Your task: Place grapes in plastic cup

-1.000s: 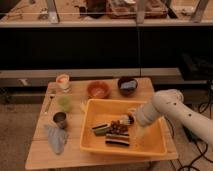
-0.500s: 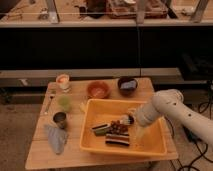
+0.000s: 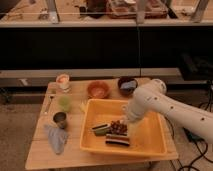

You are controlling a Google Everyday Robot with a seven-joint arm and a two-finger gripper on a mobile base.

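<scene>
The dark reddish-purple grapes [image 3: 118, 127] lie in the yellow bin [image 3: 150, 137], near its middle, among dark striped blocks. My gripper [image 3: 126, 121] is over the bin at the end of the white arm [image 3: 165, 107], above the grapes, slightly to their right and not touching them. The pale green plastic cup [image 3: 64, 103] stands upright on the wooden table [image 3: 42, 150], left of the bin and well away from the gripper.
A dark metal cup [image 3: 60, 119] stands just in front of the green cup, with a blue cloth [image 3: 56, 138] nearer the front edge. An orange bowl [image 3: 98, 90], a dark bowl [image 3: 127, 85] and a white cup [image 3: 63, 81] stand along the back.
</scene>
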